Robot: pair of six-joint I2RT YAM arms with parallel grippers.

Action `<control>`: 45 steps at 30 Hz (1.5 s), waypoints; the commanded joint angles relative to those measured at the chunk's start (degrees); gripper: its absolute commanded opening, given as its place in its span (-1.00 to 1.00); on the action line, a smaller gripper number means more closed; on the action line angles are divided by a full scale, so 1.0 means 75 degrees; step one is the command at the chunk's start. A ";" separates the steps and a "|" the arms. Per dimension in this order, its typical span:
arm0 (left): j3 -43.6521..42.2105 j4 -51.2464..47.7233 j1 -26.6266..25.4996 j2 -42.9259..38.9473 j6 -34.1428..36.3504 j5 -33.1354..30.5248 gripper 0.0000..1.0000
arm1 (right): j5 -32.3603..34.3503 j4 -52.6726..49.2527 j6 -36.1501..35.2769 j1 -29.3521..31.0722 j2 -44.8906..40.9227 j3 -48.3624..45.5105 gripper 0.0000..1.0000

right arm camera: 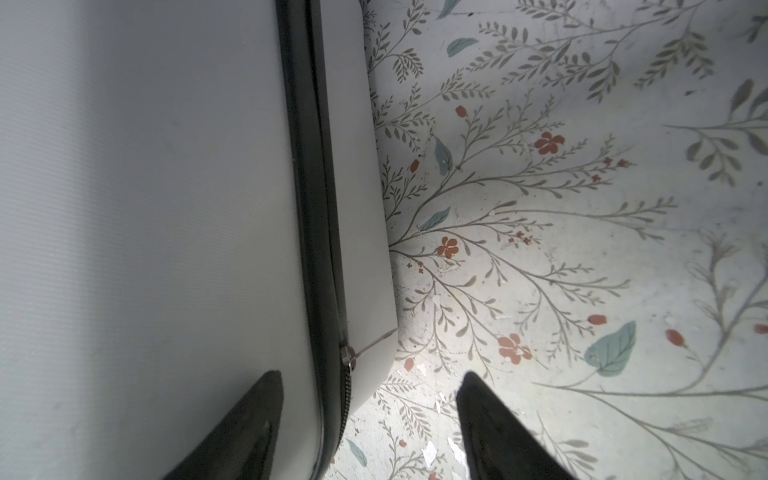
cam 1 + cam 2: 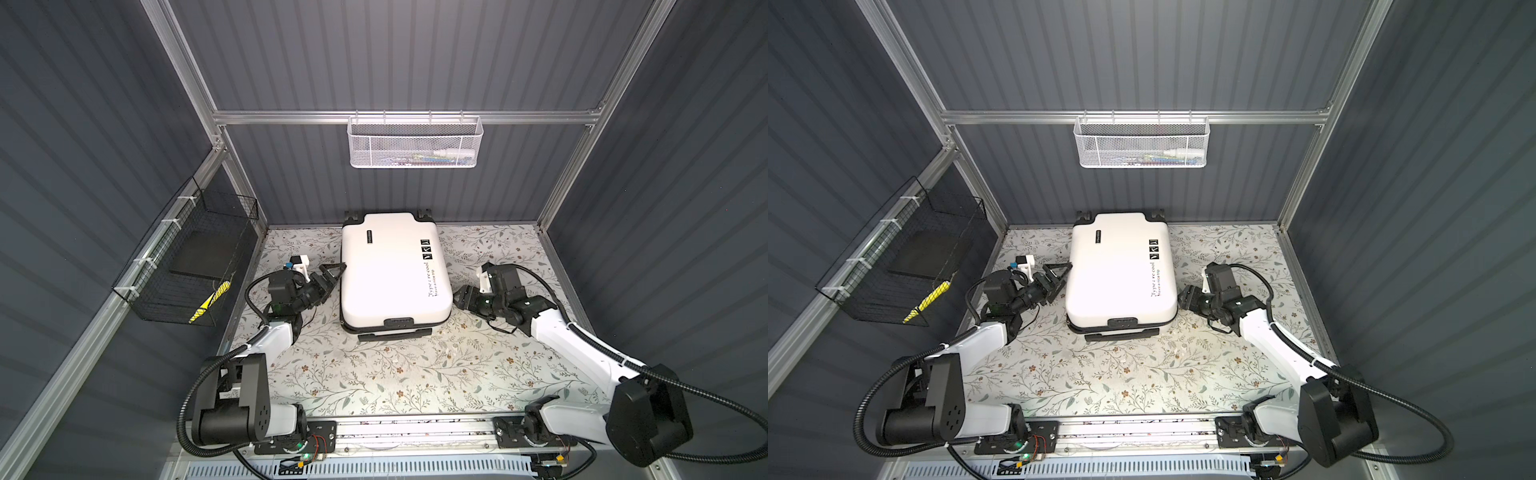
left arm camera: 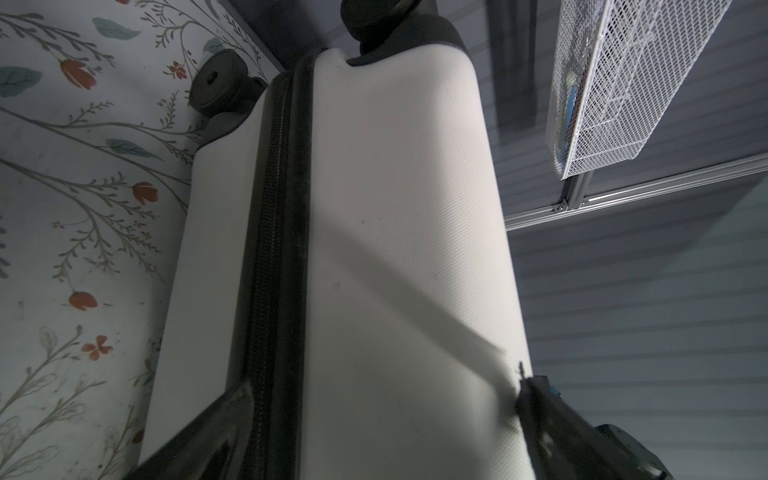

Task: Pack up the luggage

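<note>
Luggage: small white hard-shell suitcase [image 2: 392, 270] with black wheels and handle, closed, lying flat at centre frame on the floral-print desk [image 2: 374, 374], wheels toward the back wall.
Left gripper [image 2: 337, 275]: jaws spread wide, right against the suitcase's left side, holding nothing.
Right gripper [image 2: 456, 297]: jaws apart at the suitcase's right side; in the wrist view its fingers [image 1: 249, 424] straddle the zipper slider [image 1: 348, 357], gripping nothing.
White mesh basket [image 2: 413, 143]: hung on the back rail, upper centre.
</note>
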 commanded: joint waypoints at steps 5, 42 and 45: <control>-0.0256 0.0310 -0.0040 0.0262 -0.0147 0.0400 0.99 | -0.0263 0.0036 0.0160 0.1026 -0.0173 0.0212 0.38; 0.2749 -0.7989 0.0507 -0.0017 0.3612 -0.3406 0.73 | -0.0590 -0.0678 -0.0781 -0.0530 -0.1672 -0.0865 0.77; 0.2581 -0.7858 0.0558 0.0147 0.3624 -0.3416 0.32 | -0.0801 -0.0681 -0.0784 -0.0533 -0.1548 -0.0817 0.75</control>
